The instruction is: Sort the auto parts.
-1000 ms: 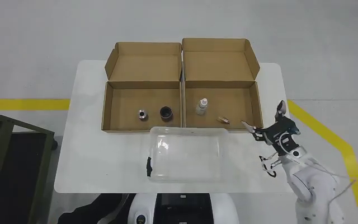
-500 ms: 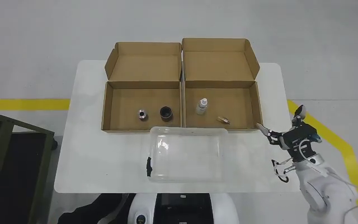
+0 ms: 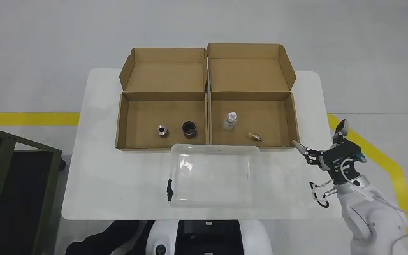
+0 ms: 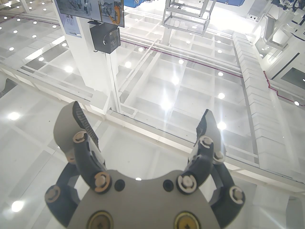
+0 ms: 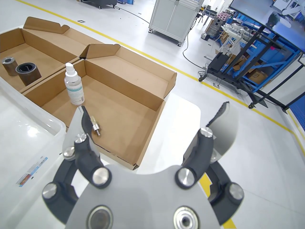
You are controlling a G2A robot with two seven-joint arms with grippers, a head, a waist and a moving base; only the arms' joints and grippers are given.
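Grippers gape empty at the sorting table [image 3: 102, 166]: the right gripper [image 3: 319, 132] hangs over the right edge, fingers wide apart, beside the right box [image 3: 274, 118] holding a bottle [image 3: 230, 120] and a fitting [image 3: 255, 136] (a bushing [image 3: 189, 128] and a sleeve [image 3: 163, 131] stand in the left box [image 3: 137, 124]). The left gripper [image 4: 141, 108] points ceilingward, equally spread.

We hold our grey-and-black right end effector [image 5: 154, 109] with fingers spread wide; our left end effector [image 4: 141, 110] points upward, also spread wide.
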